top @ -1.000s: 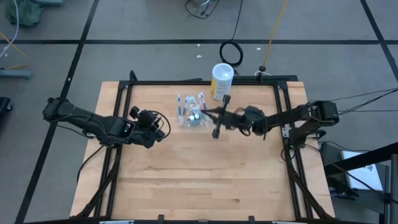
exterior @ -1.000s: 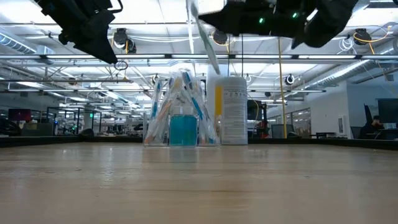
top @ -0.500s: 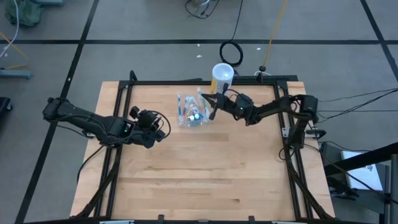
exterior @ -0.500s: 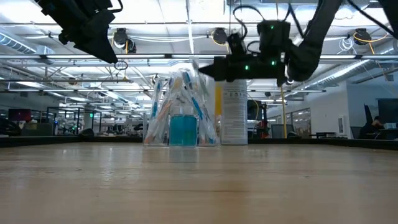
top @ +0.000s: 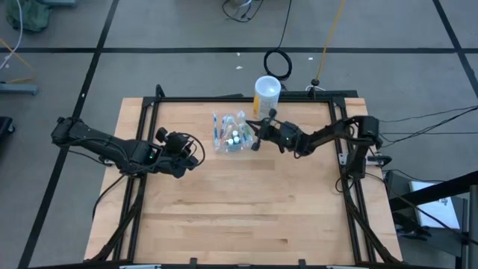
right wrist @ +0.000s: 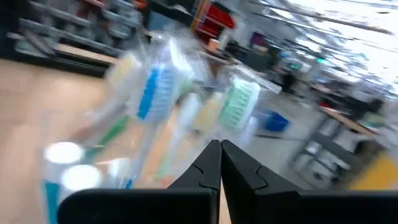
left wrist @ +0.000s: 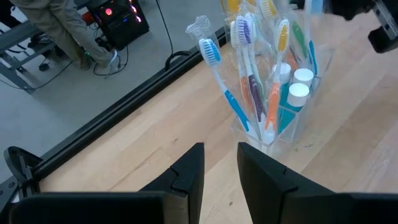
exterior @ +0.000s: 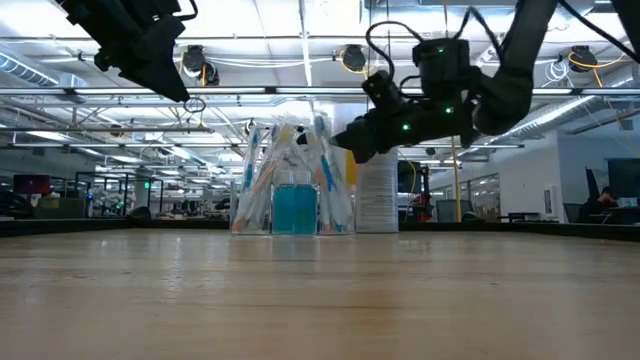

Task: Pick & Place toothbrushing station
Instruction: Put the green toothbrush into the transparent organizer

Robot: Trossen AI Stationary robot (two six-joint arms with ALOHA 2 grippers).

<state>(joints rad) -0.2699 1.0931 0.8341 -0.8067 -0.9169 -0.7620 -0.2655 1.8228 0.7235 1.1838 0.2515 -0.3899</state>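
Note:
The clear holder point(top: 231, 138) stands on the table's far middle, full of wrapped toothbrushes and small white-capped teal tubes; it also shows in the low view point(exterior: 295, 205) and the left wrist view point(left wrist: 280, 118). My right gripper point(top: 258, 136) is at the holder's right rim, pointing nearly level toward the brush tops point(exterior: 338, 142), and is shut on a green-headed wrapped toothbrush point(right wrist: 239, 102). My left gripper point(top: 196, 153) hovers left of the holder, raised point(exterior: 170, 85), with a narrow gap between its fingers point(left wrist: 221, 171). My right gripper pinches the green-headed toothbrush in its clear wrapper, below the head point(right wrist: 214, 134). The fingers themselves hide the exact place. The fingers come in nearly level from the table's right. The brush stands upright among the other brushes, its lower part inside the holder.
A tall white canister with a yellowish label point(top: 267, 93) point(exterior: 378, 190) stands close behind the holder, at the far edge, right beside my right arm. A black frame rail runs along the table's far edge point(left wrist: 124, 118). Bare wood lies toward the near edge point(top: 239, 217).
My right gripper has gone down and a little toward the table's left, onto the holder, and has turned somewhat. The toothbrush it carried hung slanting below it, clear of everything; it now stands among the brushes in the holder.

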